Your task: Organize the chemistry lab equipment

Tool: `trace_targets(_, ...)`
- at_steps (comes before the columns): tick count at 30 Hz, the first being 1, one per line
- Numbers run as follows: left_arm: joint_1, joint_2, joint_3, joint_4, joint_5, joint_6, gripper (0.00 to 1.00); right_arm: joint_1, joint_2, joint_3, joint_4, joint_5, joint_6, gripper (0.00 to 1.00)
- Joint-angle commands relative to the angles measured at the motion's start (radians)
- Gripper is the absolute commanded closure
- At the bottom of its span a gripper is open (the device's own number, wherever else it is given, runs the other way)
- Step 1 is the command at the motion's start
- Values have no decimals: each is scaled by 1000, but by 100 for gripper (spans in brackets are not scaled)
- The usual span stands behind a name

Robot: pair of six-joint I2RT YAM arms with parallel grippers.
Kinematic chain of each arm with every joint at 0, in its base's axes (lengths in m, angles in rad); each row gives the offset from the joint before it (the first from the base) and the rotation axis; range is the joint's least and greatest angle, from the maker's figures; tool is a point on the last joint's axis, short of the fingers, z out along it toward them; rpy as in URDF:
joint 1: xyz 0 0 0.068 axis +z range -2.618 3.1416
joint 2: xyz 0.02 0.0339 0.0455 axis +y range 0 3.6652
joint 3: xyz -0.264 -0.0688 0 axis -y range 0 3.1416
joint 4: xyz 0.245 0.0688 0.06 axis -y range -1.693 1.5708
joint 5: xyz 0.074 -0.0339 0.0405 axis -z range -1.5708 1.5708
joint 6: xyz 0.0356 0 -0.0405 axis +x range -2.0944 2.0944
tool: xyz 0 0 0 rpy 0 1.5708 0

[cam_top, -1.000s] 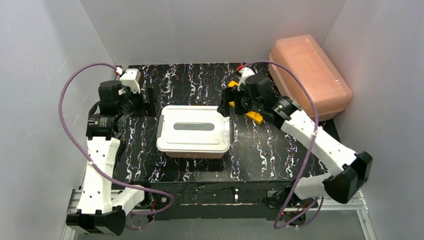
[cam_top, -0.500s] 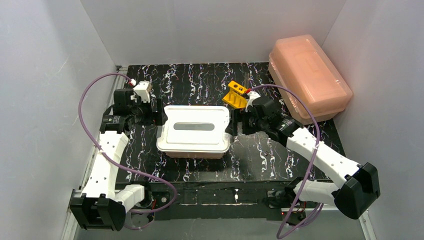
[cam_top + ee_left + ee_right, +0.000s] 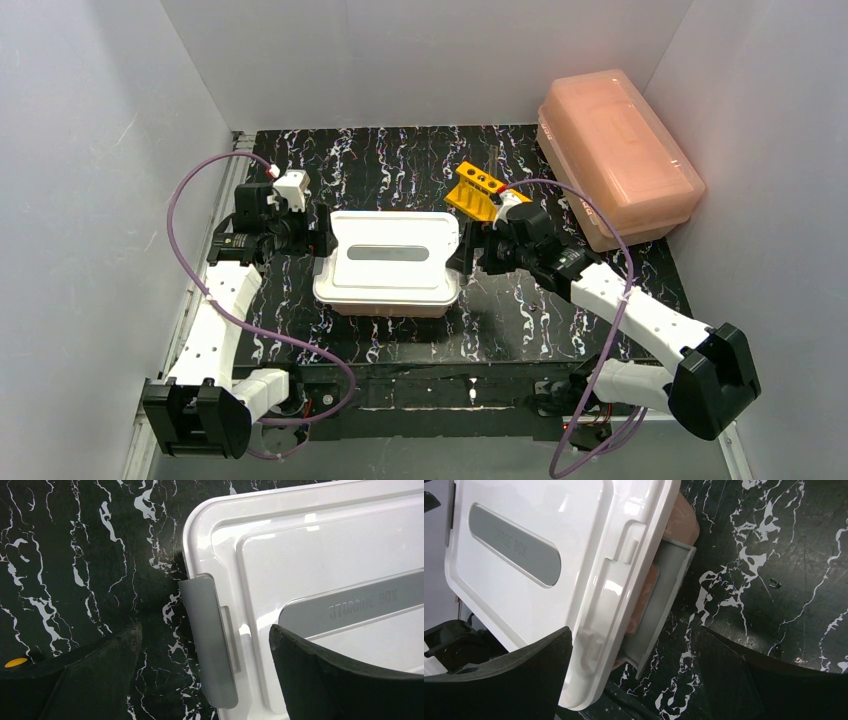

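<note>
Of the chemistry lab equipment, only a yellow tube rack (image 3: 476,190) shows, standing behind the right end of a white-lidded storage box (image 3: 388,262). My left gripper (image 3: 322,240) is open at the box's left end. Its fingers straddle the grey latch (image 3: 210,645) there, one over the table and one over the lid (image 3: 320,555). My right gripper (image 3: 462,250) is open at the box's right end. It straddles the lid's edge (image 3: 599,610) and a grey latch (image 3: 664,600) that is swung outward. Neither gripper holds anything.
A large closed pink tub (image 3: 618,155) sits at the back right against the wall. Pink plastic of the box's body (image 3: 684,515) shows under the white lid. White walls enclose the black marbled table (image 3: 400,160) on three sides.
Both arms have come down and toward the front to the ends of the storage box. The right gripper has left the yellow rack, which now stands uncovered. Both stayed open.
</note>
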Motion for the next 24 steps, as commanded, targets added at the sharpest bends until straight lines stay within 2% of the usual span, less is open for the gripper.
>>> trace_targets(1,-2,-11,-9,16,-5,34,2,-8,0,-30,135,-36,70,2)
trace_targets(6,-2,-14,-10,22,-5,39,2,-13,20,-52,177,-53,120,2)
trace_targets(11,-2,-20,-20,22,-6,48,2,-19,40,-91,290,-133,203,3)
trace_targets(17,-2,-33,-32,20,-6,66,2,-19,62,-82,288,-145,236,12)
trace_targets(24,-2,-41,-34,19,-11,82,2,-19,6,-77,243,-86,226,27)
